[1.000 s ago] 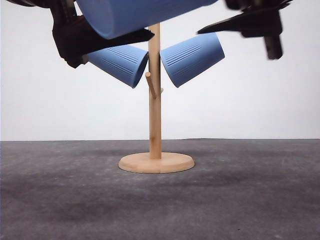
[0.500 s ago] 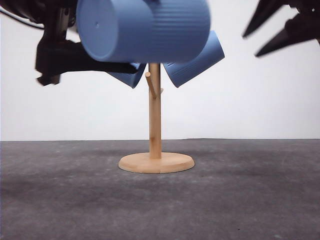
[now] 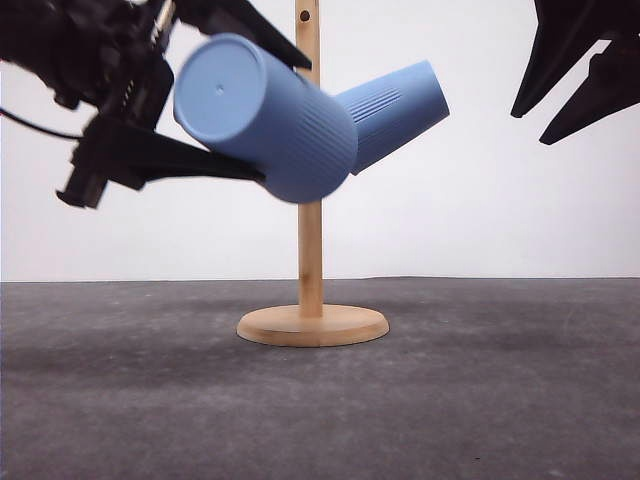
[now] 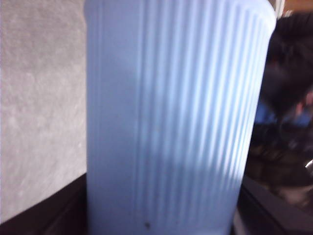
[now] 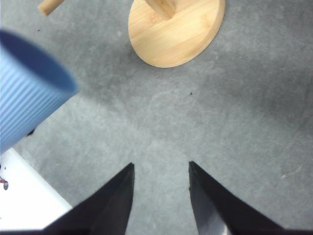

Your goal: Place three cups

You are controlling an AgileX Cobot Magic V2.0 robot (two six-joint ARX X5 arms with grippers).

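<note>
My left gripper (image 3: pixel 280 118) is shut on a light-blue ribbed cup (image 3: pixel 265 120), held tilted high in front of the wooden stand's pole (image 3: pixel 310 250), its flat base facing the camera. That cup (image 4: pixel 176 117) spans the left wrist view between the dark fingers (image 4: pixel 49 215). A second cup (image 3: pixel 400 100) hangs slanted on the pole's right side; its open rim (image 5: pixel 29 93) shows in the right wrist view. The held cup covers the pole's left side. My right gripper (image 3: pixel 575 85) hangs open at the upper right, fingers (image 5: pixel 117 196) spread over bare mat.
The stand's round wooden base (image 3: pixel 313 325) sits mid-table on the dark grey mat (image 3: pixel 480 400), also seen as a disc (image 5: pixel 176 29) in the right wrist view. A bare peg (image 5: pixel 49 6) juts out there. A white wall stands behind.
My left gripper has brought its cup down from the top edge and tilted it, now covering the left hung cup. The right gripper moved to the right, away from the pole.
</note>
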